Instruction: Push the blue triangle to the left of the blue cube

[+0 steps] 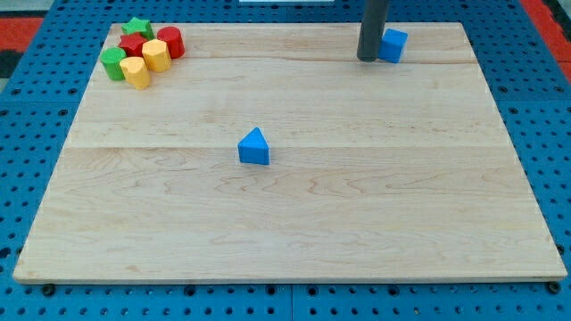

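Two blue blocks: the blue triangle (254, 147) mid-frame, the blue cube (393, 45) upper right. My tip (368, 58) stands upright, touching the cube's left side; there are no jaws.

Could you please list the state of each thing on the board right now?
My tip: down on the board, against the blue cube's left side.
Blue cube: upright, top right.
Blue triangle: alone, mid-board.
Red, green and yellow blocks: clustered, top left.

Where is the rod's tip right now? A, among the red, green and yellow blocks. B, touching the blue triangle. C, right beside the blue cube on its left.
C: my tip stands just left of the blue cube, far from the blue triangle.
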`<state>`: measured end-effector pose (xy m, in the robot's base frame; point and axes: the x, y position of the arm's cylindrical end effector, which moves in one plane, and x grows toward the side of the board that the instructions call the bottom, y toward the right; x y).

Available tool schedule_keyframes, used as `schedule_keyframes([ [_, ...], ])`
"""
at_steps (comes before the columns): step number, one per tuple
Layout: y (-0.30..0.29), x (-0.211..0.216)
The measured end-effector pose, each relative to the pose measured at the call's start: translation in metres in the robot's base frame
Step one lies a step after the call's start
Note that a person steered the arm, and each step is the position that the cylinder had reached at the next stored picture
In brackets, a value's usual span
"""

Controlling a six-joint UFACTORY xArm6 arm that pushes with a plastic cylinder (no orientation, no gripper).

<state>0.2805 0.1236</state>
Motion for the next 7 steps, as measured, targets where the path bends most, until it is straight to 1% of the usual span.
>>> schedule_keyframes([
  [1, 0.030, -0.001],
  [2, 0.042, -0.001],
  [3, 0.042, -0.004],
  [4, 0.047, 0.055],
  [5, 0.019, 0.130],
  [6, -0.053, 0.176],
  [7, -0.150, 0.223],
])
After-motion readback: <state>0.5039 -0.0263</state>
